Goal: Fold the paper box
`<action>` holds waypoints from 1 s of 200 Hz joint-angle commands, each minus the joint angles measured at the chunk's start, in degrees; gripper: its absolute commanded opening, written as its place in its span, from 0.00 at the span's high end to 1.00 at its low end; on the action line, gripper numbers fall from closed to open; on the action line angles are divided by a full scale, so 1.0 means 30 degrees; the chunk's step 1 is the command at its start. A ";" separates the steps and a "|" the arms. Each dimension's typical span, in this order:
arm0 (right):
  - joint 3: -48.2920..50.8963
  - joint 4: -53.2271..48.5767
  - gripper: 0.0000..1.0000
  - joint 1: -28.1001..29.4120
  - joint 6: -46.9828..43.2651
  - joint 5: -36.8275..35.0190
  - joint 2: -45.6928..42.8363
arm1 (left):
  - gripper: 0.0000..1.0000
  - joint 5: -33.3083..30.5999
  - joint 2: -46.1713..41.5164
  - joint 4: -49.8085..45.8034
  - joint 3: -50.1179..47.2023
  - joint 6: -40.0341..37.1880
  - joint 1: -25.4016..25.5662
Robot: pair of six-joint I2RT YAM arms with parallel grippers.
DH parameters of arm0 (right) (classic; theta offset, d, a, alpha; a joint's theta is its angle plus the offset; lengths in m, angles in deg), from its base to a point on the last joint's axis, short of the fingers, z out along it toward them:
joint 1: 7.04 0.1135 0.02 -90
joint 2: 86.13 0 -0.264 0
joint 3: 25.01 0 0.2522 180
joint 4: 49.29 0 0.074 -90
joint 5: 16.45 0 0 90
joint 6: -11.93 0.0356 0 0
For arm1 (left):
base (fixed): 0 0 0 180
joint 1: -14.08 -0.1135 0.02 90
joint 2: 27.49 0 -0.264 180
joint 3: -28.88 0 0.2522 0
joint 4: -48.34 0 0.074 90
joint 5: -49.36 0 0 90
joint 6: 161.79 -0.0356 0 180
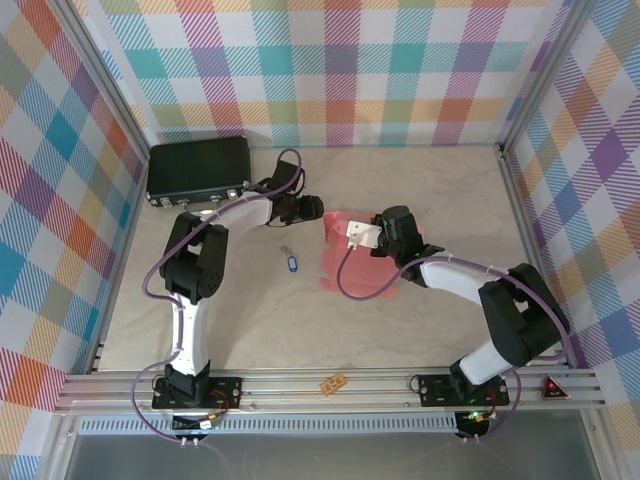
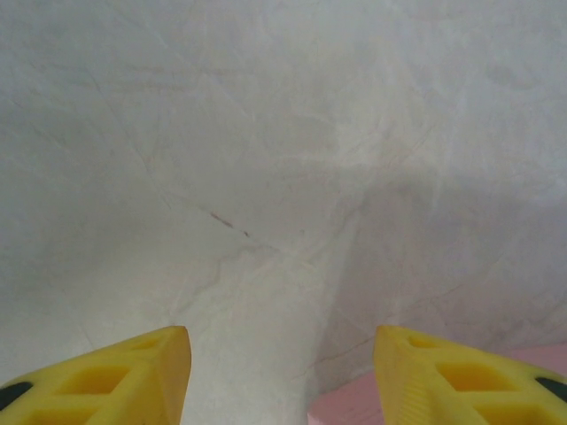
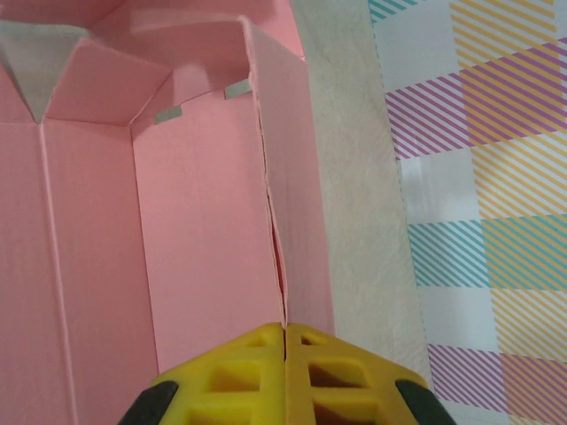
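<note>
Top external view: the paper box lies about mid-table, a little toward the right edge, partly under the right arm's wrist. It is salmon-pink cardboard with its walls partly raised. The left gripper sits just beside the box's far-left corner, reaching in from the left. A black case rests in the far-left corner of the table, well apart from the box. A small blue key tag lies between the left arm and the box, touching neither.

In the left wrist view the yellow fingers stand apart with bare table between them and nothing held. A corner of pink card shows just inside the right-hand finger.

In the right wrist view the right gripper has its two yellow fingers pressed together on the top edge of one upright box wall. That thin wall runs straight into the seam between them. The open pink interior, with its creases and end flaps, lies to the left of that wall.
</note>
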 commanded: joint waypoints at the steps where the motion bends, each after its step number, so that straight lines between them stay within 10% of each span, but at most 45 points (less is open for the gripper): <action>1: -0.0507 -0.0460 1.00 0.0057 0.0288 0.0084 0.0524 | 0.46 0.1597 -0.0302 -0.0875 -0.0082 -0.0551 -0.0093; 200: -0.0787 -0.0859 1.00 0.0079 0.0550 -0.0041 0.0640 | 0.50 0.4407 -0.3079 0.1296 -0.4027 -0.3458 -0.0093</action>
